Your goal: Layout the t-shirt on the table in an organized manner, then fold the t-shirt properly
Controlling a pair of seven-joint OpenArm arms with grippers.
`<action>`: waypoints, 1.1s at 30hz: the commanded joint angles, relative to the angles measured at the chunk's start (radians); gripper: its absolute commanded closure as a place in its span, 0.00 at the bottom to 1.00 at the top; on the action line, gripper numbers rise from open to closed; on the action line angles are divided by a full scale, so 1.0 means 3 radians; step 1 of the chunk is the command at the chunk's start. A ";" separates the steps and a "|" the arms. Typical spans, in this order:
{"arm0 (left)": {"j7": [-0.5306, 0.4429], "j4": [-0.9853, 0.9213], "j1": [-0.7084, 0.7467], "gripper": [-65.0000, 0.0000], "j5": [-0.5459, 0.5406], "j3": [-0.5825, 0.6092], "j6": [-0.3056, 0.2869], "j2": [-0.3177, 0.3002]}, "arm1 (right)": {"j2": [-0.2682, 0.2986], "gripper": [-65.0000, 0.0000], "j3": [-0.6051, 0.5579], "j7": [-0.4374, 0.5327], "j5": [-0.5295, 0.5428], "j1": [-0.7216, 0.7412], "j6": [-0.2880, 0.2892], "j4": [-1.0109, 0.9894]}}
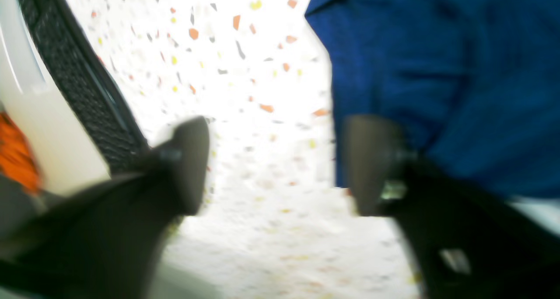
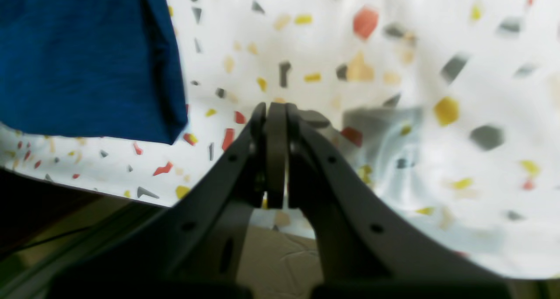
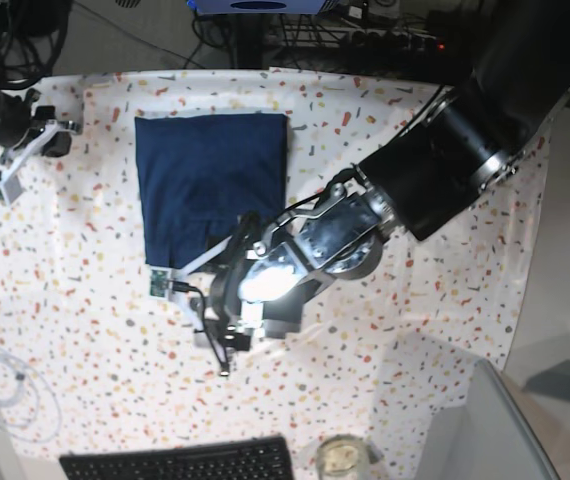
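Clearly the t-shirt is soft, light knit that will drape and crease rather than hold a shape; it lies already folded into a tidy dark blue rectangle on the bench, toward its far side. Judging by that, a hold is best taken at a corner or along a doubled edge, pinching all layers at once so they do not slide apart. Just beside the shirt's near edge the left gripper hangs with its jaws parted and nothing between them. Off the shirt's far corner, the right gripper is clenched on nothing.
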 commanded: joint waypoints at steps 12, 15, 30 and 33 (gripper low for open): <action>0.0120 0.2027 0.2258 1.00 0.0072 -0.2566 0.0022 -0.0579 | 0.0341 1.00 0.0025 0.0007 -0.0747 -0.0724 0.0031 0.1374; 0.0115 0.1981 0.2734 1.00 0.0072 -0.3027 0.0022 -0.0584 | 0.0341 1.00 0.0030 0.0033 -0.0952 -0.0975 0.0036 0.1374; -0.1450 0.0656 0.4596 1.00 0.0430 -0.3855 0.0224 -0.0435 | 0.0827 1.00 -0.0537 0.0319 -0.1560 -0.1747 0.0965 -0.0068; -0.1967 -0.0070 0.4580 1.00 0.0425 -0.3681 0.0470 -0.0374 | 0.1027 1.00 -0.1330 0.0688 -0.1658 -0.1512 0.0965 -0.0866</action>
